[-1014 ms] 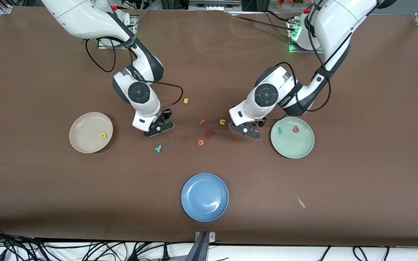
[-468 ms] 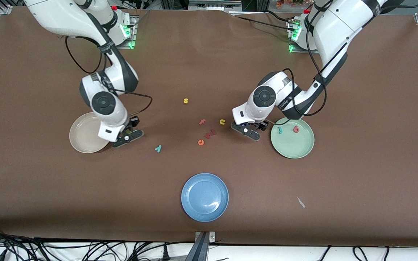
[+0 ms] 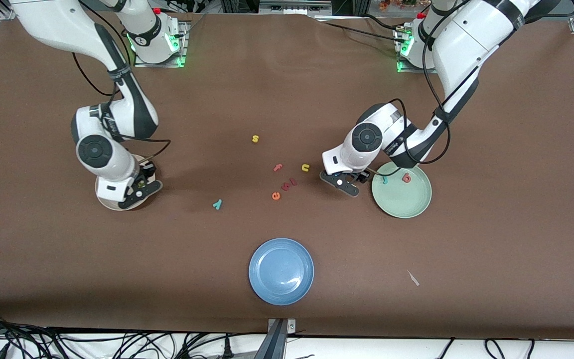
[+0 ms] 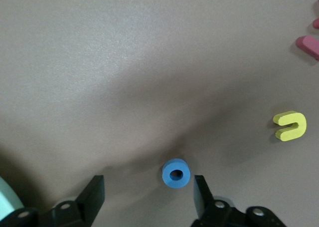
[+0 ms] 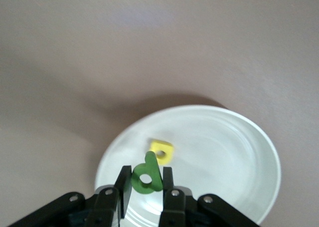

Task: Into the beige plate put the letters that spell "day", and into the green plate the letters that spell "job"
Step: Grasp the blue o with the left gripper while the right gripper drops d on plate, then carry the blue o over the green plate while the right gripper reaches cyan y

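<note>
Now the left gripper, jaws apart, has the blue o centred between its fingers beside the green plate, while the right gripper grips the green d over the beige plate.

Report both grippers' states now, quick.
Left gripper: open, fingers either side of the blue o on the table, not gripping.
Right gripper: shut on the green d, over the beige plate.
</note>
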Controlling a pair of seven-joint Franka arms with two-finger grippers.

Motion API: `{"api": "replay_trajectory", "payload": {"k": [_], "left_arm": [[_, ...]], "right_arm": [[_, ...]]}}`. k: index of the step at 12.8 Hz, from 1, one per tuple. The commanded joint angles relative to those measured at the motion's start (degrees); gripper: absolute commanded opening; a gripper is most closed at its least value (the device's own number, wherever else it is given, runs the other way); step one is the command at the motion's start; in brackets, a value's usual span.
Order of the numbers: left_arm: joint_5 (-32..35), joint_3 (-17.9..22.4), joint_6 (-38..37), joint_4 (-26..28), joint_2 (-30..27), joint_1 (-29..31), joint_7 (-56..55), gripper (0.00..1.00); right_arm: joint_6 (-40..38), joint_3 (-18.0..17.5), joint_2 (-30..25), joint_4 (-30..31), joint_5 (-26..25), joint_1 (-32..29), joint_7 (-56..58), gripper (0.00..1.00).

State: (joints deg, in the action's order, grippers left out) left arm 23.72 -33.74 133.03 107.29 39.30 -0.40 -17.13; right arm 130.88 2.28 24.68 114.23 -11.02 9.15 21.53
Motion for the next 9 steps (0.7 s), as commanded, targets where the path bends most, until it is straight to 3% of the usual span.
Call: {"api": "replay_trajectory", "payload": {"k": [1, 2, 3, 4, 7, 9], "left_arm": [[1.8, -0.4, 1.1, -0.1, 0.3, -0.3, 0.0, 0.75], [1.8, -0.4, 1.9, 0.1, 0.5, -0.3, 0.0, 0.73], [1.9, -0.4, 2.1, 0.3, 0.6, -0.3, 0.1, 0.71], [3.6, -0.4, 2.1, 0.4, 0.8, -0.3, 0.1, 0.69], [5.2, -0.4, 2.1, 0.3, 1.3, -0.3, -0.3, 0.67], [5.2, -0.4, 3.2, 0.4, 1.8, -0.4, -0.6, 0.66]], "right_arm": [[-0.3, 1.6, -1.2, 1.5, 3.5, -0.4, 4.5, 0.24], [-0.3, 1.6, -0.9, 1.4, 3.6, -0.6, 4.5, 0.43], [-0.4, 1.6, -0.8, 1.3, 4.2, -0.6, 4.0, 0.81], [-0.5, 1.6, -0.4, 1.2, 5.5, -0.8, 3.9, 1.00], [-1.6, 1.2, -0.5, 0.8, 8.0, -0.6, 3.7, 1.00], [-2.1, 1.1, -0.5, 0.3, 12.3, -0.4, 3.6, 1.00]]}}
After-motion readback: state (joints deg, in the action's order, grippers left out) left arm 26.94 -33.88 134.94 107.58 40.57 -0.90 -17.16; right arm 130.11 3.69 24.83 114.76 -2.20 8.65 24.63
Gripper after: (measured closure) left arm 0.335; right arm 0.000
